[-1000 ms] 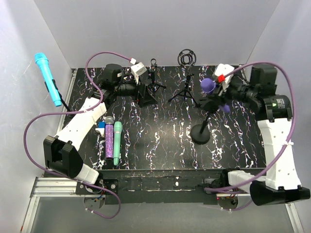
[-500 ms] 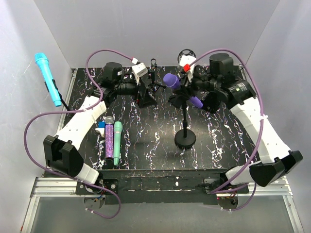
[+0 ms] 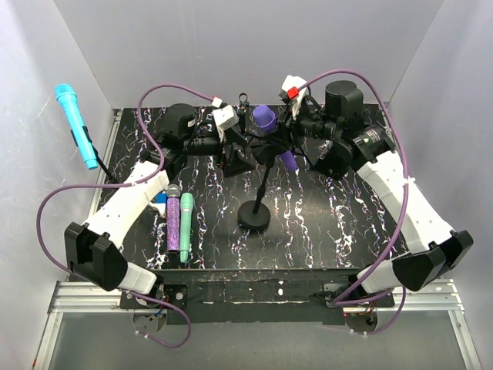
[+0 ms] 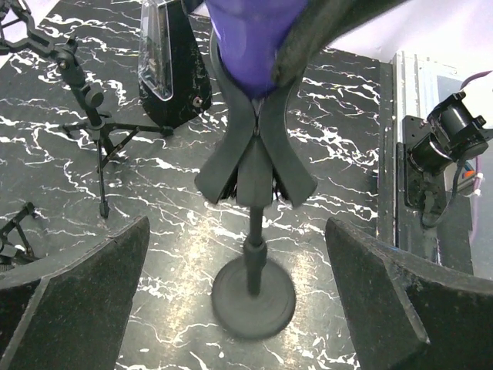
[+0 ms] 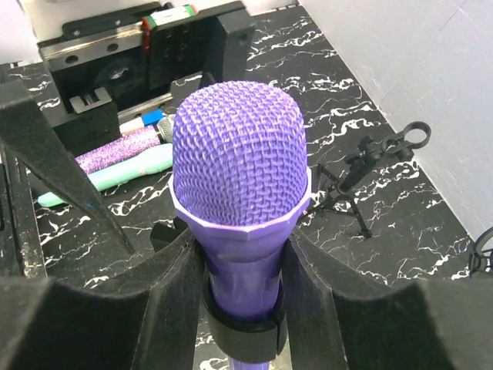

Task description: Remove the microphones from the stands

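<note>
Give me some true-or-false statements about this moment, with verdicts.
1. The purple microphone sits in the clip of the stand. True.
2. The right gripper is clear of the purple microphone. False: its jaws are shut on the microphone's body.
3. The left gripper is open, facing the stand. True.
4. The mint microphone stands upright. False: it lies flat on the table beside the glittery microphone.
5. The cyan microphone lies on the table. False: it is held up on a stand at the left.
</note>
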You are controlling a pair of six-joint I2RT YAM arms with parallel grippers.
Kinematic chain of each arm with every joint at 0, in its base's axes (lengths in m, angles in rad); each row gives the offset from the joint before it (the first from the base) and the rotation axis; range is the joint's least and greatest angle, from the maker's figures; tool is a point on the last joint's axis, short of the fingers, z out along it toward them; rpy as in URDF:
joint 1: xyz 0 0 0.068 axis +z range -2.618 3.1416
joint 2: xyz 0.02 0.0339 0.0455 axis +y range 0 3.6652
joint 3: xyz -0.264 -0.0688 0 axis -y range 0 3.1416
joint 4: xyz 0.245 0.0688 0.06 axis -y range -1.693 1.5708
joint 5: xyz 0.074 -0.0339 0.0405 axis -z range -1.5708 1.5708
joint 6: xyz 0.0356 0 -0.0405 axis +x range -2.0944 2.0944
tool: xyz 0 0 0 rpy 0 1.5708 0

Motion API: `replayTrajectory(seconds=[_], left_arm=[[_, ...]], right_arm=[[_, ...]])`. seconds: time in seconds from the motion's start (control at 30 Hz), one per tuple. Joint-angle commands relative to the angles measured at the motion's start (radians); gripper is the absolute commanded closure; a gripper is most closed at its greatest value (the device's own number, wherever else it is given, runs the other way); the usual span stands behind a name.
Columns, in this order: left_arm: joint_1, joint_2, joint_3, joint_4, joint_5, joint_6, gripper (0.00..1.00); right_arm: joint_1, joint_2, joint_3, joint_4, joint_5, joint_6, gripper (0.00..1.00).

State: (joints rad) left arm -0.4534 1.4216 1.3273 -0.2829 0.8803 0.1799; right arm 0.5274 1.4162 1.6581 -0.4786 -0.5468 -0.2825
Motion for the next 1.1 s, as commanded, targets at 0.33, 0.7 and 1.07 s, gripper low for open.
replayTrajectory(seconds=[0.33, 0.7, 1.07], left_arm=[[-0.059, 0.080, 0.067, 0.064, 0.057, -0.011, 0.02], [-0.087, 0.123, 0.115, 0.073, 0.080, 0.013, 0.13], [-0.084, 0.148, 0.082, 0.077, 0.071, -0.005, 0.82]], right_arm=[[-0.010, -0.102, -0.178, 0.187, 0.002, -0.004, 0.99], [-0.010, -0.097, -0.185, 0.186, 0.022, 0.002, 0.99], [-0.012, -0.089, -0.176, 0.198, 0.024, -0.003, 0.99]])
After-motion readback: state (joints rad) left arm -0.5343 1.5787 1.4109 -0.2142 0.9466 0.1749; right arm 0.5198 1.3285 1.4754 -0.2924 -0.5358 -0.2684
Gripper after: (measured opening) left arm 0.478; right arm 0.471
